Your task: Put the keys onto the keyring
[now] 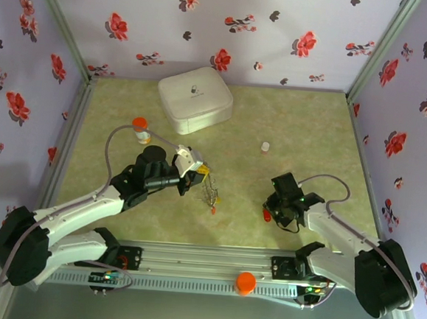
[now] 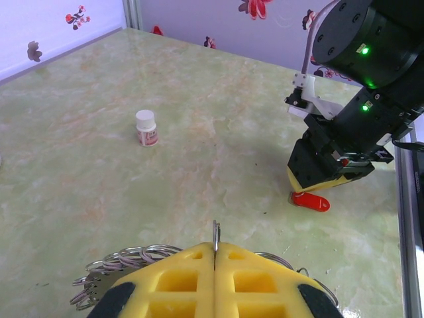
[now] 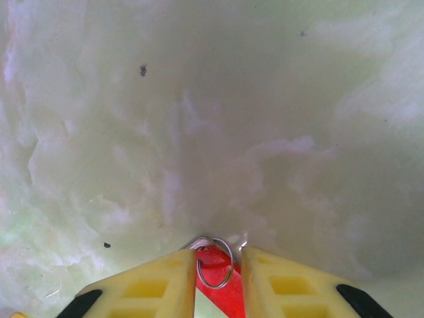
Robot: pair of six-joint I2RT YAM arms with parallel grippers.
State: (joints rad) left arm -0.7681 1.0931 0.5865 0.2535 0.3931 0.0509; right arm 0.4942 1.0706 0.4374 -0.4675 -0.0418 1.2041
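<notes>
My left gripper (image 2: 215, 250) is shut on the keyring (image 2: 215, 233), whose thin edge stands up between the yellow fingers. Its chain-like coils (image 2: 126, 255) curve out on both sides. From above, the keyring (image 1: 210, 192) hangs below the left gripper (image 1: 197, 174), with small coloured keys on its lower part. One of the keys, a red one (image 3: 222, 291) with a small split ring, lies on the table between the right gripper's (image 3: 218, 255) fingers, which are closing in on it. The same red key (image 2: 311, 201) pokes out under the right gripper (image 2: 324, 182).
A white rounded case (image 1: 194, 99) sits at the back. An orange-capped pill bottle (image 1: 140, 129) stands behind the left arm. A small white bottle (image 1: 265, 146) stands mid-table. An orange cap (image 1: 245, 282) rests on the front rail. Flowered walls close three sides.
</notes>
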